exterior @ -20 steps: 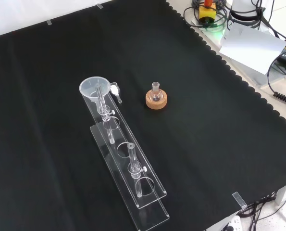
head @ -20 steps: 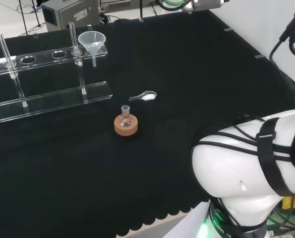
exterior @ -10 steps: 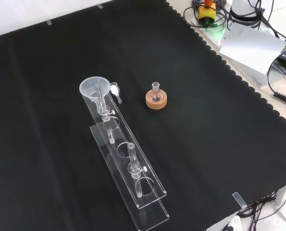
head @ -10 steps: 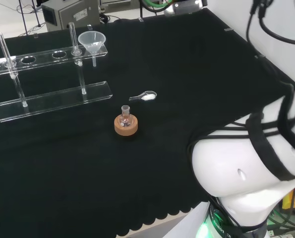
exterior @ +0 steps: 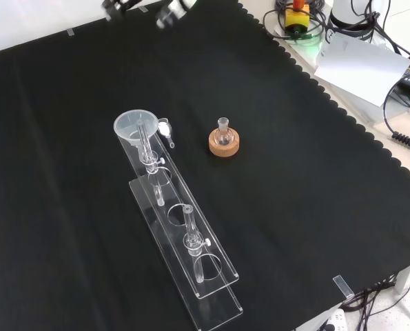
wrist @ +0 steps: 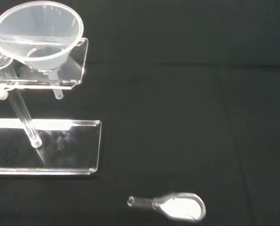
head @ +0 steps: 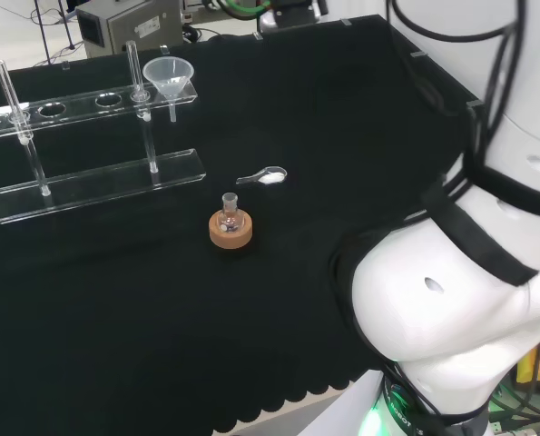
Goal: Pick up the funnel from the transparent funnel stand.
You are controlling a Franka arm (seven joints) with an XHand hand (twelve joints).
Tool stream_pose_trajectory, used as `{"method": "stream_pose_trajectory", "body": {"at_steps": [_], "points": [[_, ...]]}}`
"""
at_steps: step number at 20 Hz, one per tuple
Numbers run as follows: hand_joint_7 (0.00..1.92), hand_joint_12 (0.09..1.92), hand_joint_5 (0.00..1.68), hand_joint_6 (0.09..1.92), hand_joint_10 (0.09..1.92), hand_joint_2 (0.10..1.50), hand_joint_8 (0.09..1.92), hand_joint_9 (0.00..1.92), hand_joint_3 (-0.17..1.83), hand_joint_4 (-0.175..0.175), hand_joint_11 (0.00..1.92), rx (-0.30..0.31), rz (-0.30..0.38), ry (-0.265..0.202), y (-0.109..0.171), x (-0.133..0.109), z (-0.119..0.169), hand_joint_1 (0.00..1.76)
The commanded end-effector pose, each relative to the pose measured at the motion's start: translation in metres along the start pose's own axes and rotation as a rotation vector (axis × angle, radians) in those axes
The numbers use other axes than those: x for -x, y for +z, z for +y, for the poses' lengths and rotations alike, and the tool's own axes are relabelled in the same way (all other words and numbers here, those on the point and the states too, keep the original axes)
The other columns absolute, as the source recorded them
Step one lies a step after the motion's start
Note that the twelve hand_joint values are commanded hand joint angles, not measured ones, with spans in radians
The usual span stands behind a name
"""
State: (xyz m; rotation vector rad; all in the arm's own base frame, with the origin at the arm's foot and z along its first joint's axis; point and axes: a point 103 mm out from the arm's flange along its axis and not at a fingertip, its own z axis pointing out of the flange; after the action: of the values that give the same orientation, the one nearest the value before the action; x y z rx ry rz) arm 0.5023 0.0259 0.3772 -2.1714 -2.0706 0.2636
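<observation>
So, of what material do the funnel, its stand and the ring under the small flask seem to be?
The funnel looks like translucent, slightly milky plastic: its wall is cloudy. The funnel stand seems to be clear, glossy acrylic or glass, with bright edges and reflections. The ring looks like matte tan cork.

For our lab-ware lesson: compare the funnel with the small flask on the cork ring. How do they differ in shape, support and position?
The funnel is a wide open cone; the flask is a small bulb with a narrow neck. The funnel sits raised in the clear stand; the flask rests low on the cork ring on the cloth. Both are clear and upright.
</observation>
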Motion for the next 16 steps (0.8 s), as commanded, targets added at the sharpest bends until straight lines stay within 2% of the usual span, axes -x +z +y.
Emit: {"method": "stream_pose_trajectory", "body": {"at_steps": [1, 7, 16], "points": [[0.01, 1.34, 0.16, 0.09, 0.53, 1.18, 0.39, 0.18, 0.34, 0.009, 0.0, -0.044, -0.023, -0.071, 0.025, -0.04, 0.067, 0.0], [0.03, 1.34, 0.16, 0.09, 0.55, 1.15, 0.41, 0.2, 0.32, 0.008, 0.0, -0.052, -0.056, -0.095, 0.043, -0.056, 0.081, 0.03], [0.1, 1.42, 0.27, 0.09, 0.68, 0.98, 0.62, 0.31, 0.25, -0.027, 0.04, -0.09, -0.107, -0.112, 0.05, -0.067, 0.09, 0.35]]}}
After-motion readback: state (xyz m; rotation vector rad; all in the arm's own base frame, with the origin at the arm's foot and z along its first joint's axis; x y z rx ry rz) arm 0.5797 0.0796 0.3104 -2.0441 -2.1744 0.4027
